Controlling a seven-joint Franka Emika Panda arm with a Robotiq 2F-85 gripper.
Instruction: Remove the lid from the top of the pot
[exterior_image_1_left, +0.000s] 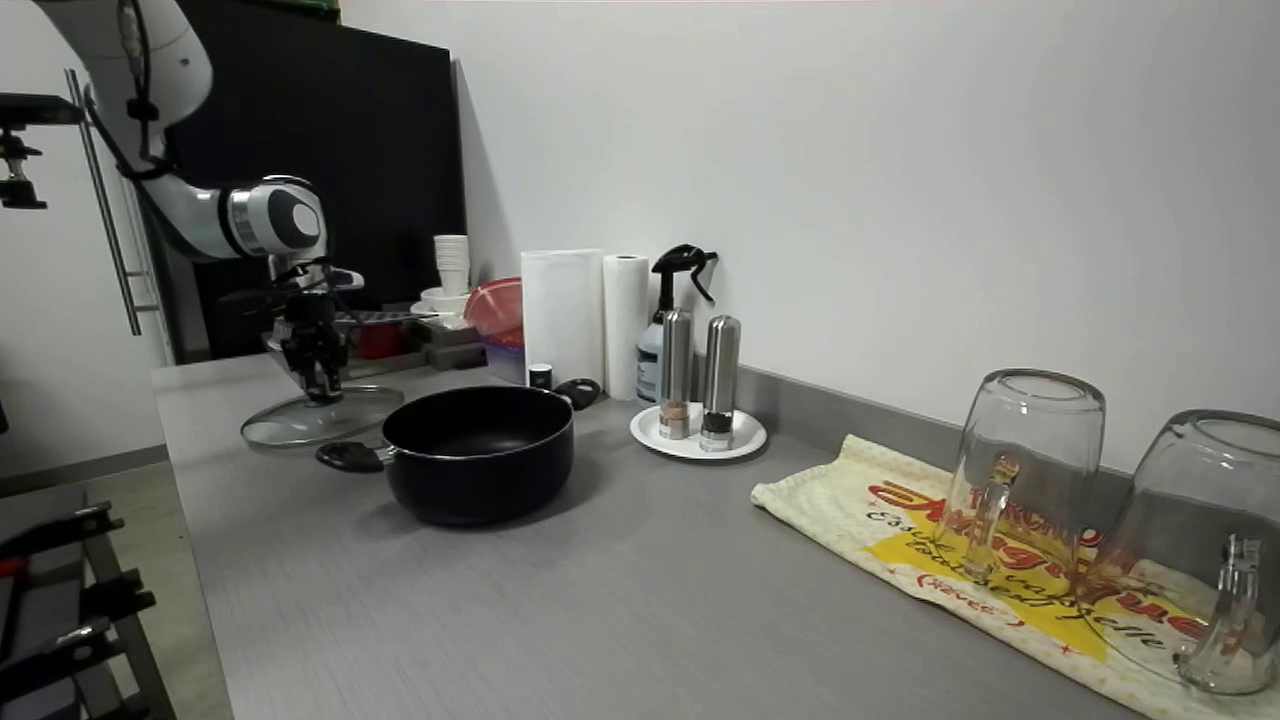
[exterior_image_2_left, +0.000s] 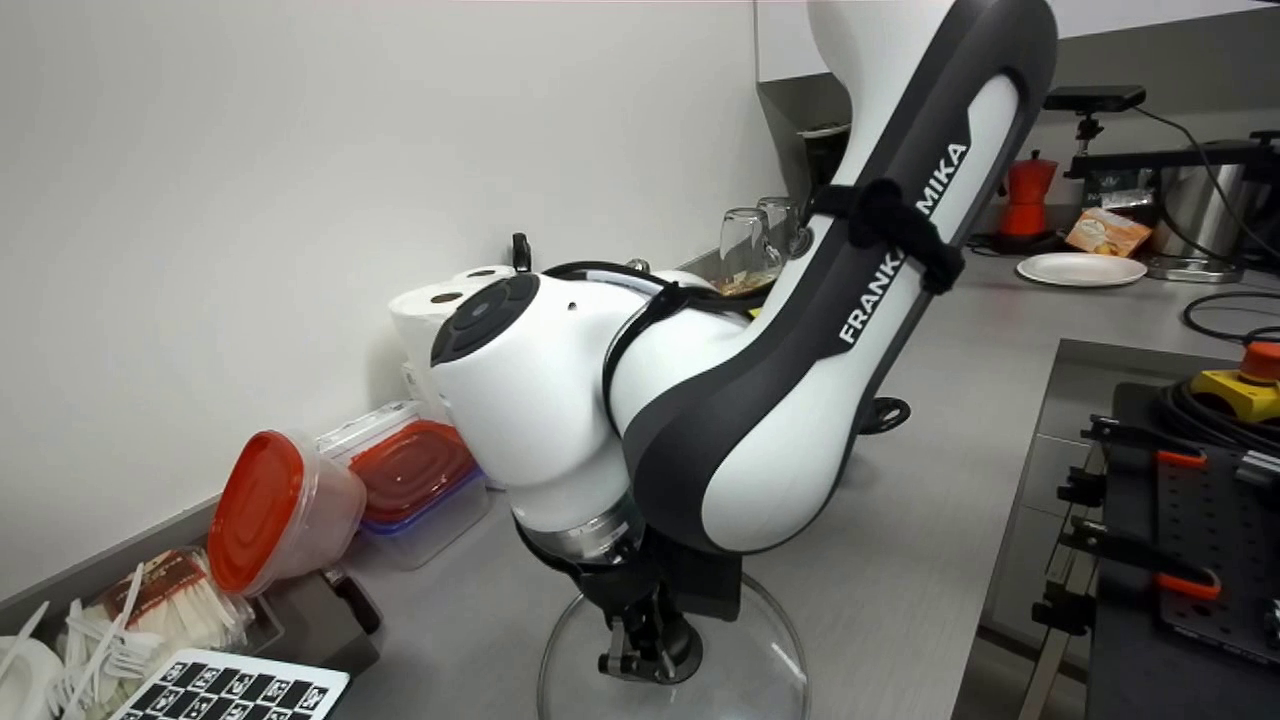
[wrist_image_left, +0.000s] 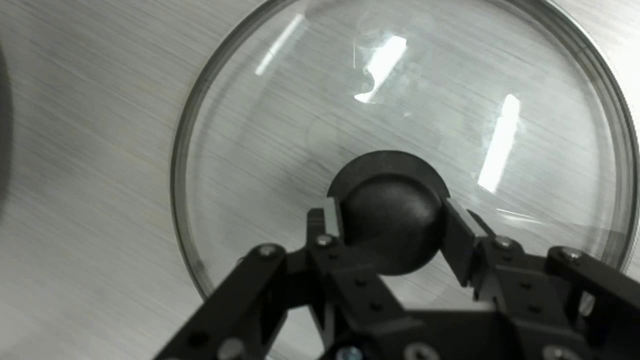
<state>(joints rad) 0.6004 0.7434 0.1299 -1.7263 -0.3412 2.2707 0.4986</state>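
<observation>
The clear glass lid (exterior_image_1_left: 280, 426) is at counter level beside the pot, not on it. I cannot tell whether its rim touches the counter. The lid also shows in an exterior view (exterior_image_2_left: 745, 690) and fills much of the wrist view (wrist_image_left: 280, 160). My gripper (wrist_image_left: 392, 212) has its two fingers against both sides of the lid's black knob (wrist_image_left: 395, 200). The gripper also shows in both exterior views (exterior_image_1_left: 322, 385) (exterior_image_2_left: 650, 662). The black pot (exterior_image_1_left: 480, 480) stands uncovered near the lid. In an exterior view the arm hides all of it but a handle (exterior_image_2_left: 885, 414).
A white plate (exterior_image_1_left: 745, 447) with two metal grinders (exterior_image_1_left: 720, 375) stands behind the pot, near a spray bottle (exterior_image_1_left: 650, 355) and paper rolls (exterior_image_1_left: 563, 310). Upturned glasses (exterior_image_1_left: 1040, 440) stand on a towel (exterior_image_1_left: 860, 480). Plastic containers (exterior_image_2_left: 410, 500) line the wall.
</observation>
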